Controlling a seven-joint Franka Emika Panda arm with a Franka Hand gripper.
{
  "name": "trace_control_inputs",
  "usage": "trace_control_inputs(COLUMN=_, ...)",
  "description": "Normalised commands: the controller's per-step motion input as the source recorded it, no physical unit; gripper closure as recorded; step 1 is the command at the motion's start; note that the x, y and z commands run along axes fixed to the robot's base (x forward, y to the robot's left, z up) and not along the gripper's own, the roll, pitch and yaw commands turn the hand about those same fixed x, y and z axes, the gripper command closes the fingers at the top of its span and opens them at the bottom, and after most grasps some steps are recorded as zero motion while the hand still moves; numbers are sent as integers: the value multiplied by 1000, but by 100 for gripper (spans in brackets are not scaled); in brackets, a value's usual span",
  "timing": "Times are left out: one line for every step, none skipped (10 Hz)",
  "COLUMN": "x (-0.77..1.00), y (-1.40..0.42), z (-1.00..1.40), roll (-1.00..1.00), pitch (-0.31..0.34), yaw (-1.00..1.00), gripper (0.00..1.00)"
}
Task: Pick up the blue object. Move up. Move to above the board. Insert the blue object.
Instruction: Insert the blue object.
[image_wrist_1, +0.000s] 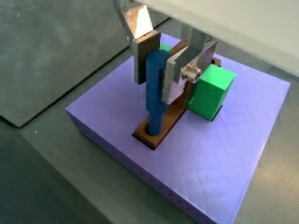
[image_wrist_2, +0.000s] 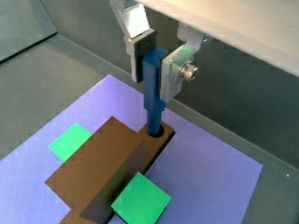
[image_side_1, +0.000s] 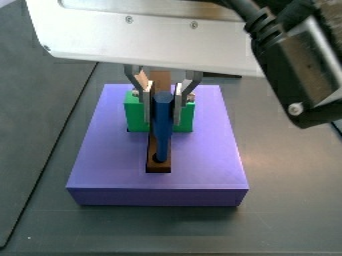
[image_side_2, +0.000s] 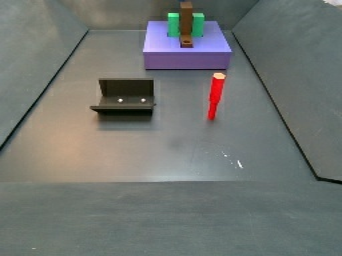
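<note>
I saw the slab (image_side_2: 187, 55) at the far end of the floor, the board (image_wrist_2: 111, 162) lying on it between two blocks (image_wrist_2: 140, 198). The peg (image_wrist_1: 156, 87) stood upright in the board's hole, the gripper (image_wrist_1: 163, 68) around its upper part. The fixture (image_side_2: 124, 97) sat nearer, a post (image_side_2: 215, 96) to its right.

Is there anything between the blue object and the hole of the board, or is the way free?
Nothing visible stands in the way. The gripper holds the blue object upright between its fingers, and its lower end already sits in the hole of the board. The green blocks stand at the board's sides, clear of the hole.
</note>
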Motion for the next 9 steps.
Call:
trace_control_inputs(x=0, y=0, z=-129, roll=0, pitch=0, yaw=-114, gripper=100)
trace_control_inputs(x=0, y=0, z=-171, roll=4, pitch=0, yaw=-97, gripper=100)
trace_control_inputs(x=0, y=0, z=-157, roll=0, pitch=0, yaw=-77, gripper=100)
trace_control_inputs(x=0, y=0, z=-134, roll=0, pitch=0, yaw=-77, gripper=100)
trace_control_inputs(x=-54, y=0, z=-140, roll=-9, pitch=0, yaw=-114, gripper=100)
trace_control_inputs(x=0, y=0, z=-71, roll=-10, pitch=0, yaw=-111, gripper=100)
trace_control_inputs(x=0, y=0, z=-66, roll=-29, pitch=0, yaw=-71, gripper=100)
trace_control_inputs(x=0, y=0, z=-100, roll=-10, pitch=0, yaw=-46, gripper=100)
trace_control_inputs(x=0, y=0, z=-129, roll=-19, pitch=0, yaw=-46, gripper=100)
